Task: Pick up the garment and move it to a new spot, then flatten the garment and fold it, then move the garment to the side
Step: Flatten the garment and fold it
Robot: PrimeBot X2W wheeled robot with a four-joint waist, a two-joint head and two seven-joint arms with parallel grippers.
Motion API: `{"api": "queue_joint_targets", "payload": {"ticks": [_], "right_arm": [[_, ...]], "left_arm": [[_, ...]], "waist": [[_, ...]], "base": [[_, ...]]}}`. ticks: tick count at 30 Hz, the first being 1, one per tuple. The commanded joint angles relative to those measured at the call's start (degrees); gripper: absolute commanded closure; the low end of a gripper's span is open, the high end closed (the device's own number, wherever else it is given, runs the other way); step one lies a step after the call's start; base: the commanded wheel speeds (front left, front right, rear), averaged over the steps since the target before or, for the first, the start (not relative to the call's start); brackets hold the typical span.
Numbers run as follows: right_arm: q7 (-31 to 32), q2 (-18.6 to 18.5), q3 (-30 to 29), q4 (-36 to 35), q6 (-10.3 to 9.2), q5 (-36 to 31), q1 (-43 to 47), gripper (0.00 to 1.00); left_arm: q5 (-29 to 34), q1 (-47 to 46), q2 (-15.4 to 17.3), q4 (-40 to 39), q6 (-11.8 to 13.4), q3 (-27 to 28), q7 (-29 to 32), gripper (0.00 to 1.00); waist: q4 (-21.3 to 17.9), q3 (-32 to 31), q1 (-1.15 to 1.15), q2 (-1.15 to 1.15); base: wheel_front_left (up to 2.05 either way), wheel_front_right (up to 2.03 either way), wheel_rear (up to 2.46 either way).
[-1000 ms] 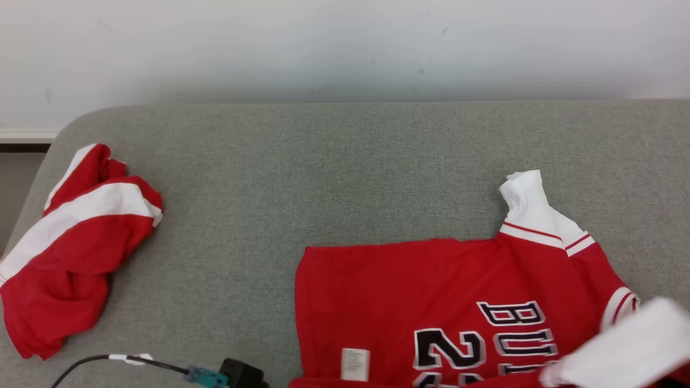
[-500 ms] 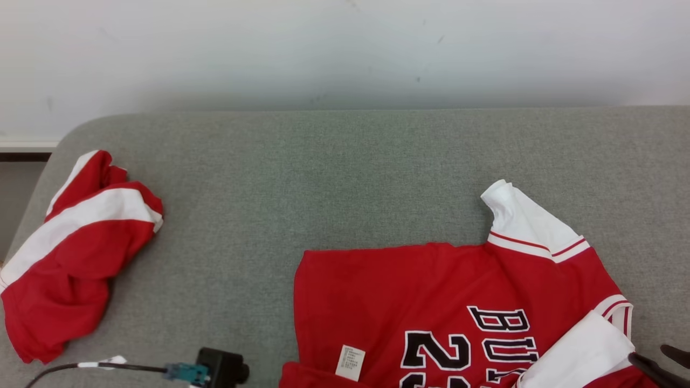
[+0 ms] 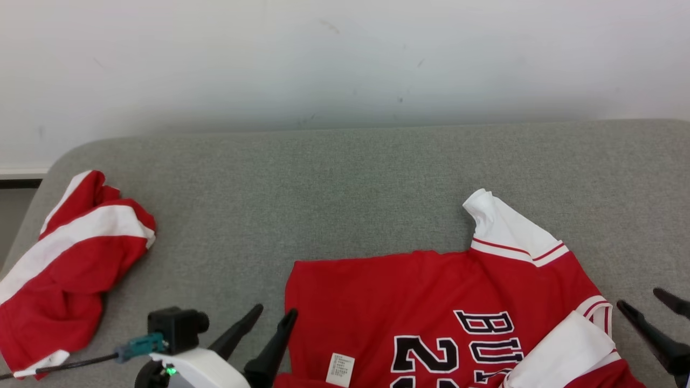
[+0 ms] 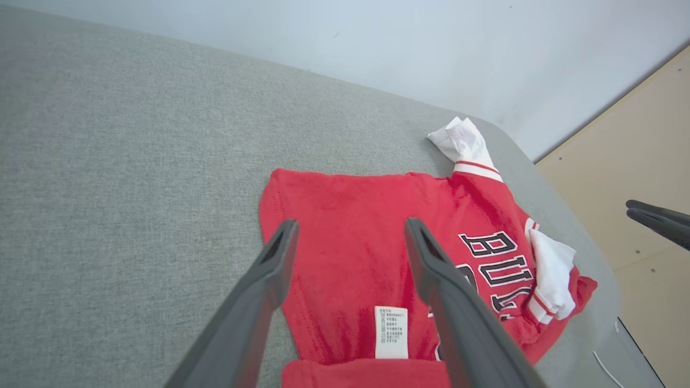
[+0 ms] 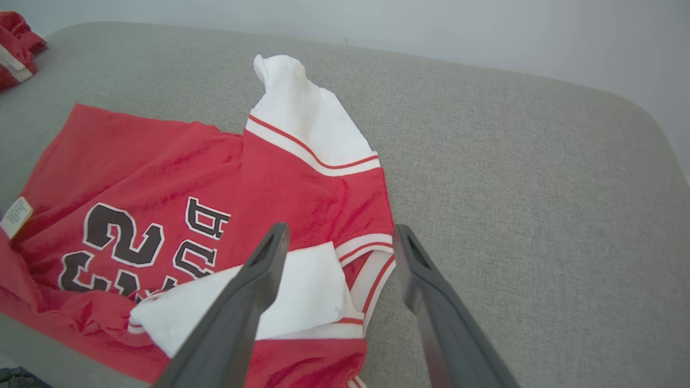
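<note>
The garment (image 3: 431, 302) is a red jersey with white sleeves and black lettering, lying spread on the grey cushion at the lower right of the head view. Its near edge is folded over by the white label (image 4: 391, 331). My left gripper (image 3: 274, 318) hovers open at the jersey's left hem, nothing between its fingers; the hem (image 4: 345, 242) lies under the gap. My right gripper (image 3: 649, 310) stands open just right of the near white sleeve (image 5: 280, 302), empty. The far sleeve (image 5: 302, 116) sticks up, crumpled.
A second red and white garment (image 3: 64, 264) lies bunched at the cushion's left end. The grey cushion (image 3: 323, 199) backs onto a white wall. Its right end rounds off beside a tan panel (image 4: 636, 172).
Both grippers have let go of the jersey and opened. They now rise into the head view. The camera has tilted, shifting the whole picture down a little.
</note>
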Motion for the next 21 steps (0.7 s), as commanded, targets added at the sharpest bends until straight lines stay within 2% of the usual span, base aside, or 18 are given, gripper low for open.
{"api": "queue_joint_targets", "payload": {"ticks": [1,6,10,16,21], "right_arm": [[-0.5,0.6,-0.4,0.3,-0.11,-0.7,-1.6,0.0],[0.8,3.0,0.1,1.9,-0.11,-4.5,-9.1,0.0],[3.8,3.7,2.0,4.3,-0.11,-6.6,-16.5,0.0],[8.8,4.7,5.7,9.6,-0.11,-9.4,-28.3,0.0],[11.9,5.7,10.9,15.0,-0.11,-10.7,-36.8,0.0]], "left_arm": [[1.1,-1.2,-0.2,0.4,0.2,0.4,-0.3,0.0],[3.6,-7.5,-1.1,3.2,-0.1,-0.2,1.6,0.0],[4.8,-13.9,-2.7,7.0,-1.5,-1.3,5.0,0.0],[5.7,-22.6,-5.6,13.3,-4.9,-3.5,9.4,0.0],[5.8,-26.8,-7.3,17.3,-7.5,-4.9,12.0,0.0]], "waist": [[-0.1,0.7,0.01,0.0],[0.6,5.3,0.01,0.0],[2.6,10.3,0.01,0.0],[5.8,17.1,0.01,0.0],[7.7,20.2,0.01,0.0]], "base": [[0.0,0.0,0.0],[0.0,0.0,0.0],[0.0,0.0,0.0],[0.0,0.0,0.0],[0.0,0.0,0.0]]}}
